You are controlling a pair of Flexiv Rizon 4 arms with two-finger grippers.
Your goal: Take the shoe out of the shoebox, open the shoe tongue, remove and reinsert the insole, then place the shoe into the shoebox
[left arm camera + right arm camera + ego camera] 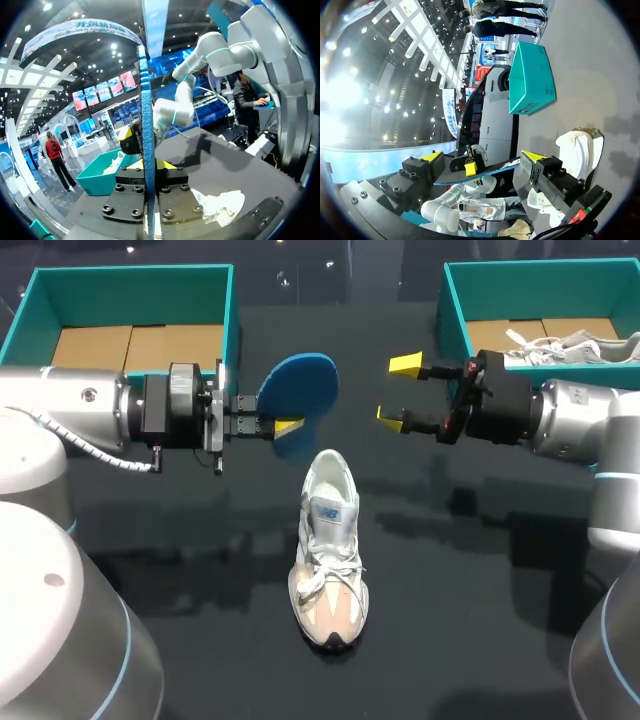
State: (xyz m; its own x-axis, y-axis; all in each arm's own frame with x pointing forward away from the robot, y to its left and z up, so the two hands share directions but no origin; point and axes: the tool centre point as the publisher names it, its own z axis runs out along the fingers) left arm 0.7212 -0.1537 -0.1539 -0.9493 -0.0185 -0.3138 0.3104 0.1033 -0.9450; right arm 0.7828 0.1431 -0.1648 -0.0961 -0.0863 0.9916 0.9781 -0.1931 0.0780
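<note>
My left gripper (288,426) clamped on blue insole (300,383), upper middle. My right gripper (398,391) spread apart, facing it. Shoe (328,550) on table (480,630), lower centre.

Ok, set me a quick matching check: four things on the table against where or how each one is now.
Things:
1. insole
2. shoe
3. right gripper
4. right box

States:
A. open
B. holds another shoe
C. on the table
D. in the left gripper

Pairs: 1-D, 2-C, 3-A, 4-B
</note>
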